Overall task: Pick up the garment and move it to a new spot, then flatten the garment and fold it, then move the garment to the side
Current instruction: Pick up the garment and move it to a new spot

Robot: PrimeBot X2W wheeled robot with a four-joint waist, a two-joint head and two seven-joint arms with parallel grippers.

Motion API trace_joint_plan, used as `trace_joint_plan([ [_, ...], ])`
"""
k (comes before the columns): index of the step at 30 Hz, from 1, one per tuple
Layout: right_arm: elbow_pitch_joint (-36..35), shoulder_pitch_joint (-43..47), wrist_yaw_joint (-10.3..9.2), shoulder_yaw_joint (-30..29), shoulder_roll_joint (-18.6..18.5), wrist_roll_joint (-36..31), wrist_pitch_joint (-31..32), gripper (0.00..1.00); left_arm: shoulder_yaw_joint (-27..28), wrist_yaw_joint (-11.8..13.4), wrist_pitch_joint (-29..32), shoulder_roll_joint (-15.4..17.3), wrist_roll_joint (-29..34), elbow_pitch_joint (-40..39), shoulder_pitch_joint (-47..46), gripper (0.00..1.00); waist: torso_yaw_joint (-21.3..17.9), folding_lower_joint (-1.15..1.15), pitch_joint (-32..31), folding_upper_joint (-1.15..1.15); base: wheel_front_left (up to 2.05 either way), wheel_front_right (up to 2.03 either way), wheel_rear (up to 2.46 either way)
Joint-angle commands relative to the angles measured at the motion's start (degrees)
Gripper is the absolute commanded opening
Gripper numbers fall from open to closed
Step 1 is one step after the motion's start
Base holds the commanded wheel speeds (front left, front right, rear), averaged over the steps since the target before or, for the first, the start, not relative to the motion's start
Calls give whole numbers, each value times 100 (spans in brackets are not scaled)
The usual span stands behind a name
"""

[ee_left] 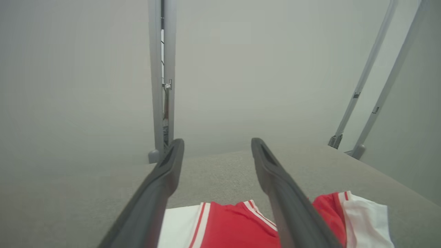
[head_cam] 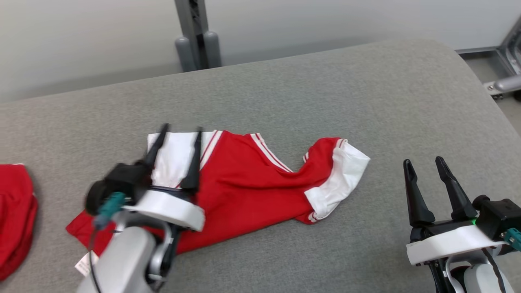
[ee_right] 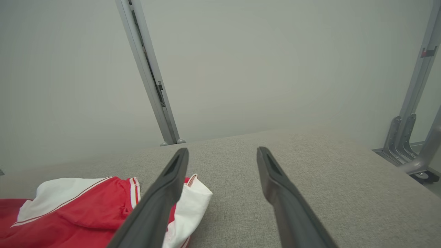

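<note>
- Left gripper (head_cam: 181, 131), fingers spread and grasping nothing, hangs over the left end of the red-and-white garment (head_cam: 252, 179).
- Right gripper (head_cam: 424, 162), likewise released, sits apart to its right above the grey desk (head_cam: 285, 93).

Garment (head_cam: 252, 183) lies mid-bench (head_cam: 325, 89), stretched left to right. My left end effector (head_cam: 182, 129) sits over its left part; it doesn't touch. My right end effector (head_cam: 423, 162) is right of the garment, well apart, over bare bench. Second cloth piece (head_cam: 14, 215) at the far left. Post (head_cam: 197, 32) stands behind the bench, frame (head_cam: 506, 77) off its right end.
</note>
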Motion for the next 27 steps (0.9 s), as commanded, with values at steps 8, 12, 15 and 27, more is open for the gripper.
trace_joint_plan([
  [8,-178,101,11,-105,-37,-137,161,100,858,372,-125,616,-203,-626,453,100,359,0,-168,0,0,0,0],
  [12,-244,129,11,-124,-37,-212,226,100,1156,516,-142,893,-243,-950,827,100,441,0,-272,0,0,0,0],
  [15,-291,212,11,-130,-36,-268,301,100,1318,605,-126,1081,-279,-1157,1129,100,487,0,-369,0,0,0,0],
  [27,-504,633,11,-205,-35,-374,642,100,1311,920,226,1359,-330,-1887,2340,100,577,0,-821,0,0,0,0],
])
